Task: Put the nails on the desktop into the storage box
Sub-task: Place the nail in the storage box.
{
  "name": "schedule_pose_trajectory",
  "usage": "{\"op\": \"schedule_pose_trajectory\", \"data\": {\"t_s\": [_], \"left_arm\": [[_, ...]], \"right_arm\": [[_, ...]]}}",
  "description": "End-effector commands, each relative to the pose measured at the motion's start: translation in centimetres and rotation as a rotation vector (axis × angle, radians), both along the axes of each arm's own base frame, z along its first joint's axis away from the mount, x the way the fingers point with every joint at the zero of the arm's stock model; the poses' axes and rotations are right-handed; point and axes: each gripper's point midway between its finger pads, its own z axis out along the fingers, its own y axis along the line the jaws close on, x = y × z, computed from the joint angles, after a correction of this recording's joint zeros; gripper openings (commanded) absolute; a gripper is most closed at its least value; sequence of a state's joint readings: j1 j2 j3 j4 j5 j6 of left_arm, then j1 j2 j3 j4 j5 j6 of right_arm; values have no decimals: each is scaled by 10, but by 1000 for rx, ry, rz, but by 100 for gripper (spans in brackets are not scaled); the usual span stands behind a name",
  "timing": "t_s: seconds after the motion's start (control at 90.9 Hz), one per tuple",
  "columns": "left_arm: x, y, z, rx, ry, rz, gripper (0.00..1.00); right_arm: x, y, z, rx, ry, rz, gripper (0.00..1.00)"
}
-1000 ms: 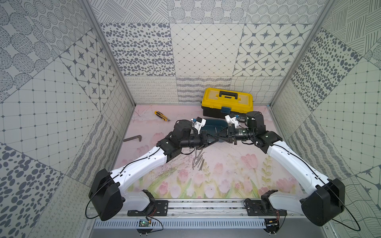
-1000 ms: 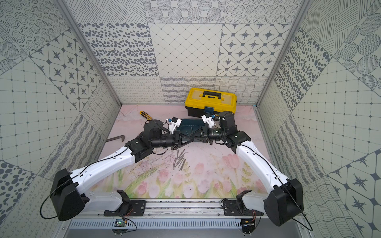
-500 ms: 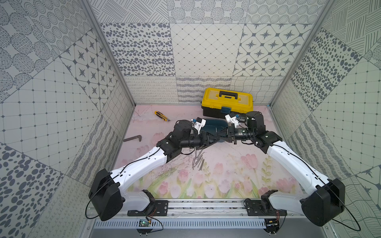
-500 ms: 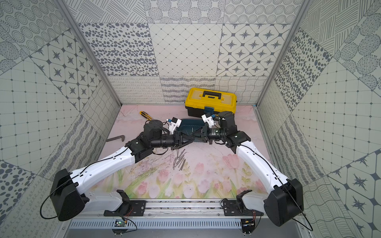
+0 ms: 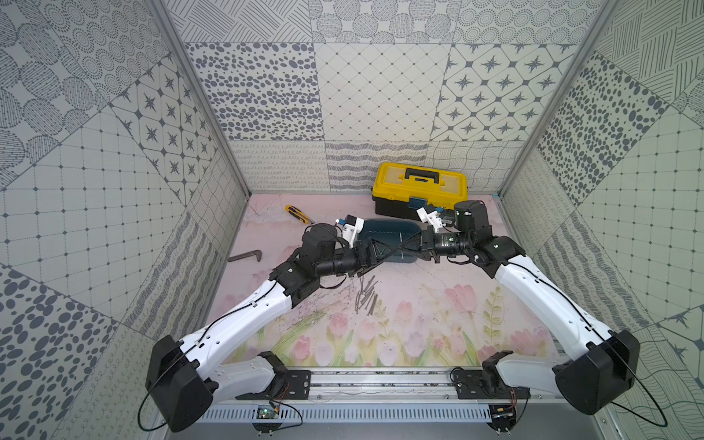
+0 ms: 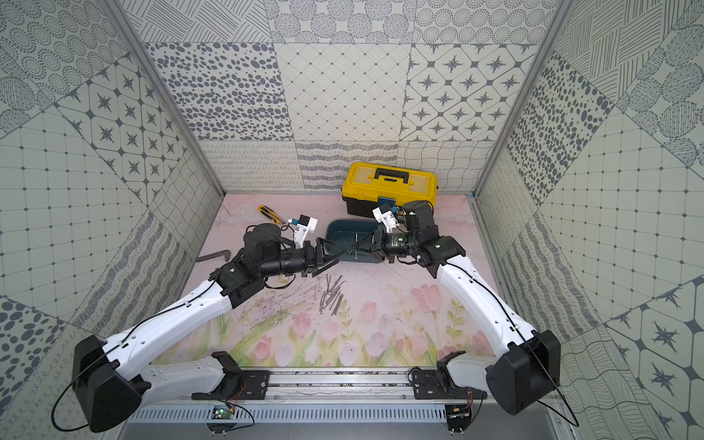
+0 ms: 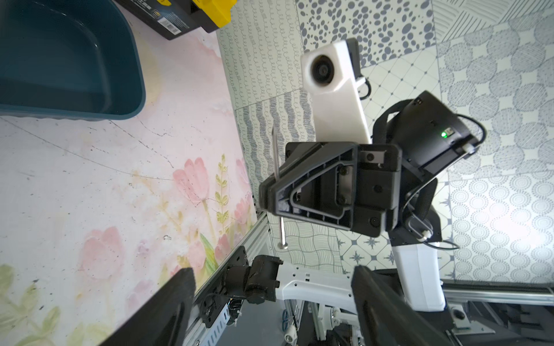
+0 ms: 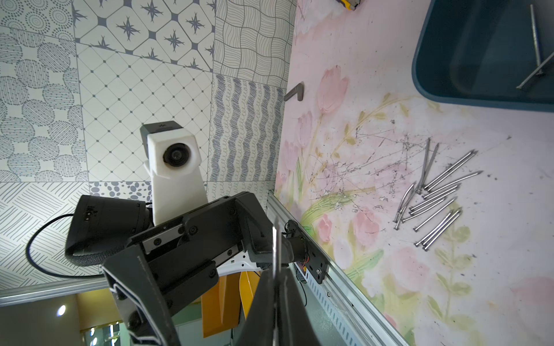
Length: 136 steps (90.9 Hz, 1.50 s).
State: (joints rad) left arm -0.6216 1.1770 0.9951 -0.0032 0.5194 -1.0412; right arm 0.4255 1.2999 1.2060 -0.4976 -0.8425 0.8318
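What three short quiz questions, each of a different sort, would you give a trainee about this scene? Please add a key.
1. True or false: the right gripper is shut on a nail.
2. Where does the pile of nails lie?
A. inside the storage box
B. on the desktop
C. on top of the yellow toolbox
3. Fill in the missing word: the jaws of the left gripper stand ____.

Key: 1 true; 2 B; 3 open.
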Motion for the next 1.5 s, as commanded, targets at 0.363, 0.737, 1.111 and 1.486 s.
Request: {"op": "schedule_pose_trajectory", "data": {"t_s": [0.363,0.737,1.111,1.486], "left_arm": [[32,70,-80,484,-8,119,99],[33,85,-100,634,-113,93,100],[41,93,-119,711,-71,99,100],[51,94,-134,737,-48,70,99]], "right_arm": [[82,-2,-58,-324,-2,-125,0],[135,-23,-106,-658,-22,-156,0],[170,-14,-147,-810,-42,-124,0],[170,5,-188,-868,-11,-61,0]]}}
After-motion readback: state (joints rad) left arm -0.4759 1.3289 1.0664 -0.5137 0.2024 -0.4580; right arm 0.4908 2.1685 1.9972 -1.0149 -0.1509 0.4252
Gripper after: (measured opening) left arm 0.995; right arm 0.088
